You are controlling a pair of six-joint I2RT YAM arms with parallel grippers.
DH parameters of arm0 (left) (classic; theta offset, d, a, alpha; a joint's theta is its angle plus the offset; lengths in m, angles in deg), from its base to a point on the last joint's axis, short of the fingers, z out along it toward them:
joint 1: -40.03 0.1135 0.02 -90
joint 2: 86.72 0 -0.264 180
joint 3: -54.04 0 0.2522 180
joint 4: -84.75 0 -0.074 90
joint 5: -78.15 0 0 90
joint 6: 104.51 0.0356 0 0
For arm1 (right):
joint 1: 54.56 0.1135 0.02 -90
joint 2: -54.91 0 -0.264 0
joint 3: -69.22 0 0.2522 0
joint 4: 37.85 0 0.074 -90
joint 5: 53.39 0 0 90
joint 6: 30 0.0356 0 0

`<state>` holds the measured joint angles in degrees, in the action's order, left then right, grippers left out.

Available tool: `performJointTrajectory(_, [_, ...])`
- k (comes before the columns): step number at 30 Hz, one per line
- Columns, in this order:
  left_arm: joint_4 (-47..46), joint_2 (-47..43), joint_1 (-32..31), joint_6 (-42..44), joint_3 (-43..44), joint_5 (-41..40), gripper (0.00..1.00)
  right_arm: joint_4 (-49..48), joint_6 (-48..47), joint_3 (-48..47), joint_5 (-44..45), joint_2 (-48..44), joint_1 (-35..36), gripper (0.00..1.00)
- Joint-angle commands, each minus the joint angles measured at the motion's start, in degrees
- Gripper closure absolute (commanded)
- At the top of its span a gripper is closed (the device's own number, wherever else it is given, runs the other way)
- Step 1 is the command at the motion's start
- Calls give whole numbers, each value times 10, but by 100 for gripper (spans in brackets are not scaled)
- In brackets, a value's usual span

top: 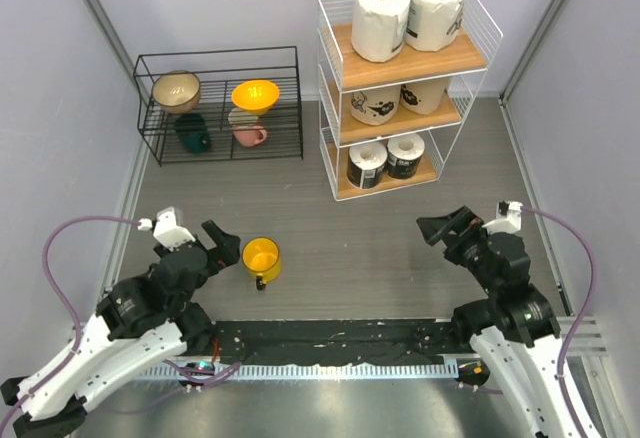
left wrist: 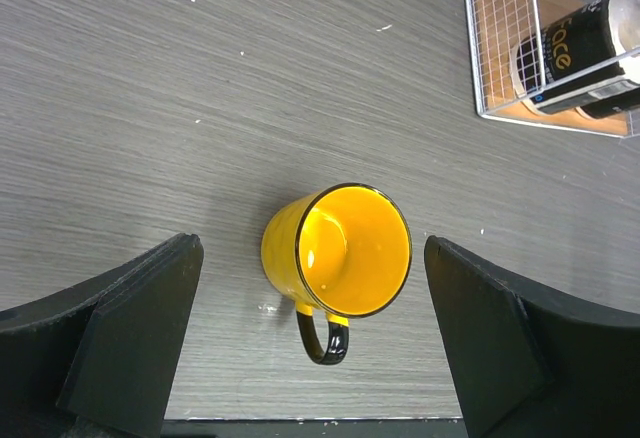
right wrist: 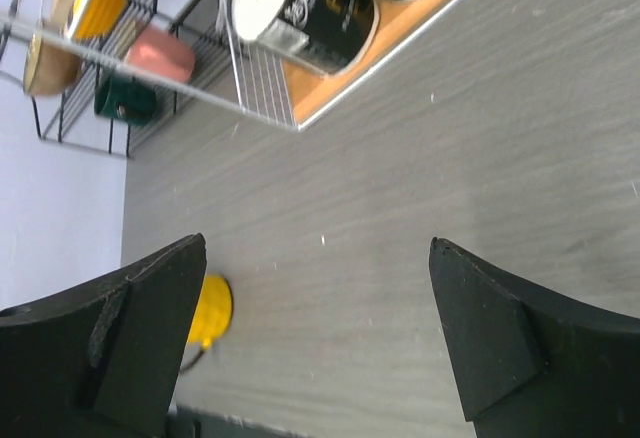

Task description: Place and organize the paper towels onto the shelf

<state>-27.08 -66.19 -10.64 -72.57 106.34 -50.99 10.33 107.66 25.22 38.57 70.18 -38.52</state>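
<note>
A grey wood-grain table (top: pixel 380 248) fills the floor of a pale-walled booth. The left gripper (top: pixel 222 244) has its jaws spread wide and holds nothing. In the left wrist view a yellow cup (left wrist: pixel 340 248) with a dark handle lies in line with the gap between the 2 fingers, clear of both. The jaws are above it. The right gripper (top: pixel 447 226) is likewise wide open and empty, with bare table between its fingers. Ahead of the right jaws and a little to their left stands the shelf (top: pixel 400 70), well apart from both grippers. All 6 paper towels are on it, 2 per tier. 2 white rolls (top: pixel 381 16) stand upright on the top board. 2 beige rolls (top: pixel 376 104) with dark print are on the middle board, their tops hidden under the board above. 2 dark-wrapped rolls (top: pixel 367 164) are on the bottom board. Both wrist views cut the bottom rolls off at the frame edge, and their lettering is only partly legible. Far ahead of the left jaws, a black wire rack (top: pixel 215 53) holds bowls and cups. In the right wrist view the cup is half hidden behind a finger.
</note>
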Motion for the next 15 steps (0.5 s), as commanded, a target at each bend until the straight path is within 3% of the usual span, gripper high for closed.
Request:
performJointTrajectory(1, [-15,-21,-3,5,-3,-26,0,122,-49,-39,-56,-46,2,0])
performJointTrajectory(8, [-10,-63,-3,1,-21,-37,0,210,-64,-74,-34,-80,1,0])
performJointTrajectory(15, [1,-66,-3,-5,-15,-47,0,233,-56,-80,-22,-102,2,0])
